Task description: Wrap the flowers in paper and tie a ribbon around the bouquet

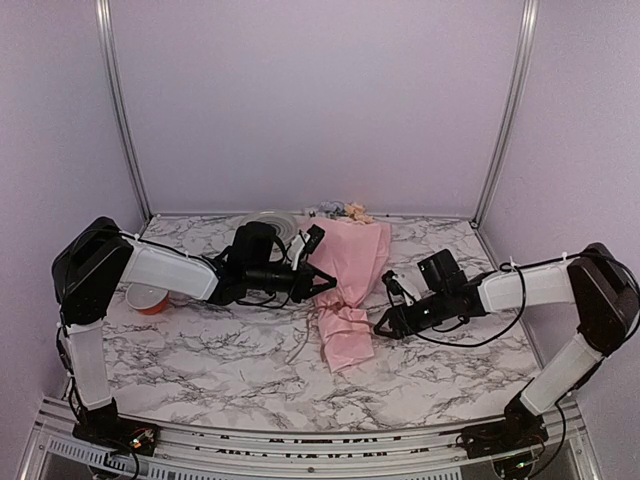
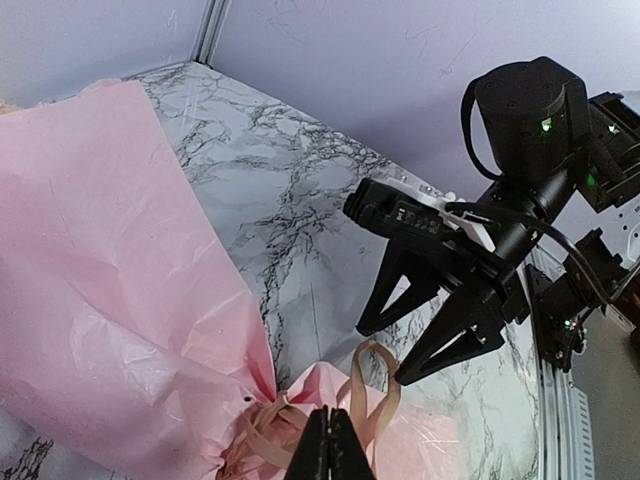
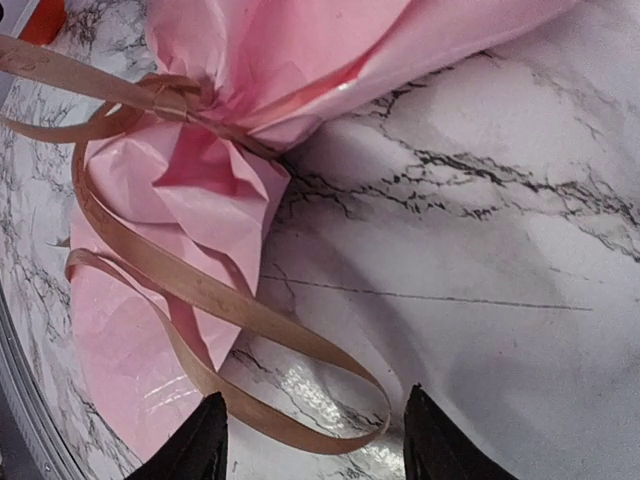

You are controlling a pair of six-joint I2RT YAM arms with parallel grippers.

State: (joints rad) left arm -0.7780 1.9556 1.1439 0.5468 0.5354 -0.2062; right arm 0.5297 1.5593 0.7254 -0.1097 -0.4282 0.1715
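Top view: the bouquet (image 1: 350, 275) lies at the centre of the marble table (image 1: 200, 360), wide end toward the far edge, with the flowers (image 1: 345, 211) showing there. The left gripper (image 1: 325, 292) sits against the bouquet's left side at the cinched neck; the right gripper (image 1: 380, 325) is just beside the neck on the right. An orange-red spool (image 1: 148, 297) stands near the left edge. Left wrist view: the left gripper is clenched, tips at the ribbon (image 2: 375, 385) tie — whether a strand is pinched cannot be told. The right gripper faces it, jaws spread, grasping nothing. Right wrist view: the ribbon is tied around the pink paper (image 3: 200, 180) neck — one loop lies on the table between the released fingers (image 3: 205, 440).
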